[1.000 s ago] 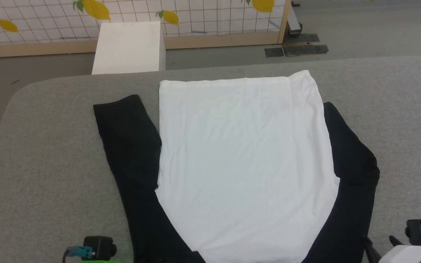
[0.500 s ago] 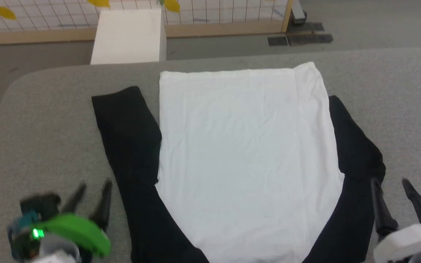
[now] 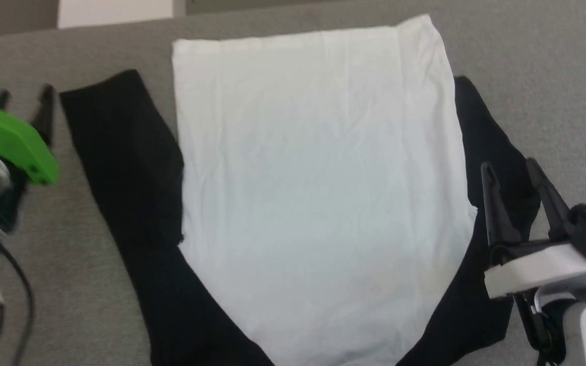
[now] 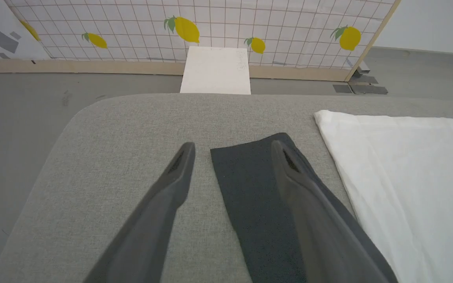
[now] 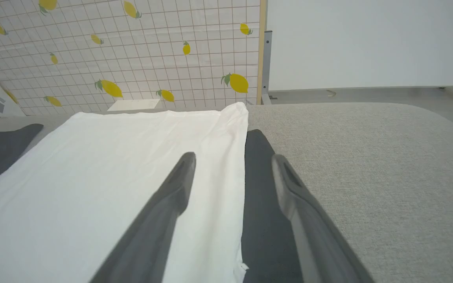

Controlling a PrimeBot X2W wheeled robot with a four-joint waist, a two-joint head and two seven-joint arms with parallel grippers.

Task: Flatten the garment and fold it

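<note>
The head view gives the whole layout: the garment point(image 3: 318, 193) lies flat in the middle of the grey fabric surface point(image 3: 552, 61), plain white side up, with its black left sleeve point(image 3: 120, 152) and right sleeve point(image 3: 476, 117) angled alongside the body. The wrist views add the room: grey floor point(image 4: 14, 118), a grid panel with yellow lemons point(image 4: 132, 23), a white box point(image 4: 215, 70) past the far edge, and a plain white wall point(image 5: 368, 43).

The surface has rounded corners. The left hand point(image 4: 233, 145), green cover point(image 3: 13, 142) on its wrist, is spread wide with nothing in it, one finger over the left sleeve's end and the other over bare surface. The right hand point(image 5: 233, 156) is just as wide and empty, straddling the white-to-black edge. Neither is touching the cloth.
</note>
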